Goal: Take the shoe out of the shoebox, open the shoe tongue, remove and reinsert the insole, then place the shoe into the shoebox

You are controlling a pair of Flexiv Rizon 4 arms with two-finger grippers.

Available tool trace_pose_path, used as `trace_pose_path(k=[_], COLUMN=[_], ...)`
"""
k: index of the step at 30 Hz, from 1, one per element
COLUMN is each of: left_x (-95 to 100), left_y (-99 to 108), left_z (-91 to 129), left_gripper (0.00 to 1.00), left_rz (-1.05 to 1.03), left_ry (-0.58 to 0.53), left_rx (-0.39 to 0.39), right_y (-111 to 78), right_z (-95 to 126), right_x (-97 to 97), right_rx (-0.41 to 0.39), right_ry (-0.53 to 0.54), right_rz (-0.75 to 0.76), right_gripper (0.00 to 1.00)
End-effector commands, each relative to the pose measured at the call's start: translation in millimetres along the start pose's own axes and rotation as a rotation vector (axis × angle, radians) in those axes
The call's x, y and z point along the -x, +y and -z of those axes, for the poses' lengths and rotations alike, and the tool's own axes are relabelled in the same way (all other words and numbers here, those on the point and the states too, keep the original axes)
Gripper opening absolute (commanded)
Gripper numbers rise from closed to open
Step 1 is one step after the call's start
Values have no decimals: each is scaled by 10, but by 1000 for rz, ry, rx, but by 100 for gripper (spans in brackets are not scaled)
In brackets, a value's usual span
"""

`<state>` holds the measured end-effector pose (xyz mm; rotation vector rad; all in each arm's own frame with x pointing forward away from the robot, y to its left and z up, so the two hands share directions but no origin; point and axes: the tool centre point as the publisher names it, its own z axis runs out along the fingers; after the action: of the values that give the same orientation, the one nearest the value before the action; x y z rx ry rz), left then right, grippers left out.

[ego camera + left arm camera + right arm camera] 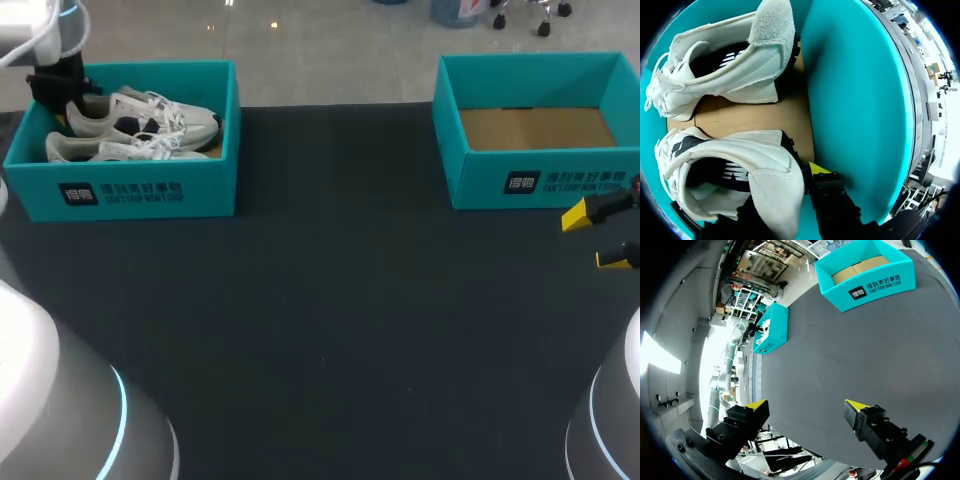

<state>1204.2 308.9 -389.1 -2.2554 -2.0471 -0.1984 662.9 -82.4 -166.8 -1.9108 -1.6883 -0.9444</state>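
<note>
Seemingly light and soft-sided, the shoe [735,165] lies in the shoebox [130,190] at ten o'clock; its stiffer heel looks the surest hold. The left gripper [65,100] sits at that heel; clamped or not, I cannot tell. The right gripper [807,405], at three o'clock, gapes. The box's dark print stays unread.

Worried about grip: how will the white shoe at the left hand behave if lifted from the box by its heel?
Likely light, but the shoe is long and the left hand is at its heel end, so the toe may droop. The heel collar looks padded and soft, so it may squash under pressure rather than slip.
</note>
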Motion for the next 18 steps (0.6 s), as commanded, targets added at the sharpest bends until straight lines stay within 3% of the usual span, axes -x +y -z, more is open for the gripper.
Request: trace_pose_path(k=[1,18], left_x=[-34,38], left_y=[92,-101], left_z=[67,1147], left_gripper=[100,100], left_rz=[-7,-5], left_ry=[-12,-133], left_rx=[-44,35], right_y=[-98,-98], right_z=[27,27], right_x=[-1,-1], right_rx=[46,46], right_ry=[-2,-2], right_rz=[-2,-2], right_gripper=[100,100])
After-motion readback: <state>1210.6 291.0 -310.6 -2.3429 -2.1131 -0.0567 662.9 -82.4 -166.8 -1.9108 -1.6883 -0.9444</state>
